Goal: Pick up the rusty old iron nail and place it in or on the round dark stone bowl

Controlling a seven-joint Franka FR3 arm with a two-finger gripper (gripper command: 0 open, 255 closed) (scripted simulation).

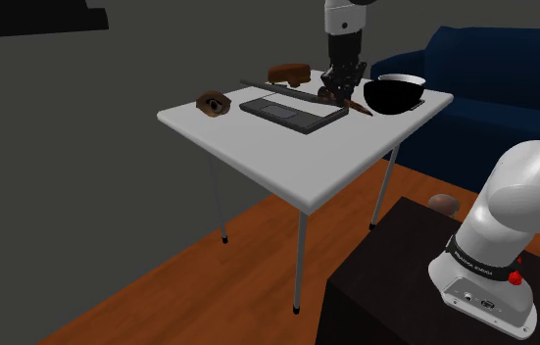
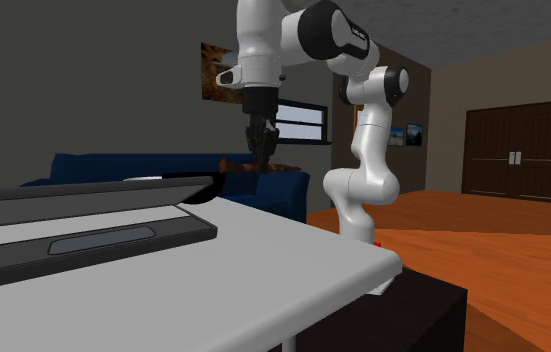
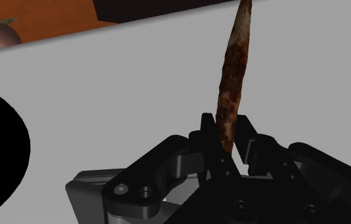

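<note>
While the gripper (image 1: pixel 339 90) is clamped on the nail (image 1: pixel 358 104), the bowl (image 1: pixel 393 98) sits close by, at its 3 o'clock in the shoulder view.

In the wrist view the two black fingers (image 3: pixel 207 127) press the rusty brown nail near its middle, and part of its length goes straight out ahead of the hand, over the white table (image 1: pixel 287 157). In the shoulder view the long axis of the nail runs from the hand toward about 4 o'clock, so its front tip ends just beside the black bowl, low against its wall. I cannot tell if the nail is already off the table. To my judgement the coming move is a lift and a short travel toward 3 o'clock; the front tip leads, so it needs height to pass over the rim.
</note>
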